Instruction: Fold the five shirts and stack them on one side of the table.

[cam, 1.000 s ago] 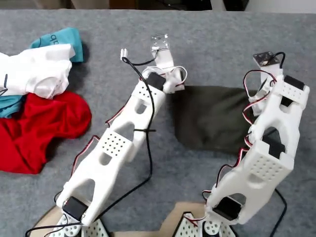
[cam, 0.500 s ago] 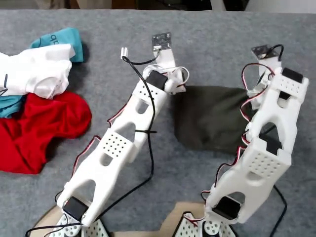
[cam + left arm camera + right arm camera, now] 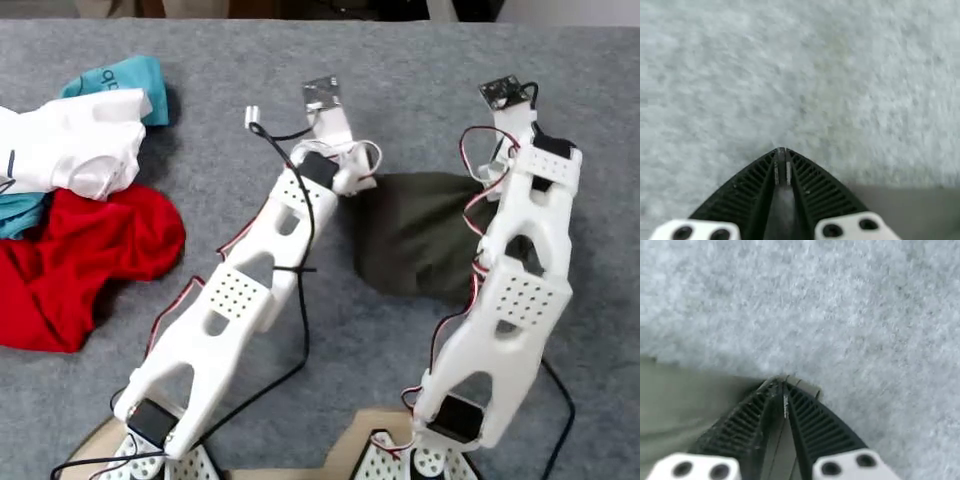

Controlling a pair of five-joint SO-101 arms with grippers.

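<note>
Pinching tight, the right gripper [image 3: 785,382] holds the crumpled dark olive fabric shirt [image 3: 420,235] toward three o'clock; left gripper [image 3: 781,152] is closed beside its edge, hold unclear. Uneven pulling could bunch the fold.

The black ribbed left gripper [image 3: 781,154], jaws pressed together, hangs over a grey felt table [image 3: 800,65]. An olive shirt [image 3: 910,212] lies beside it.

Table [image 3: 430,70] — grey felt, dark room beyond
</note>
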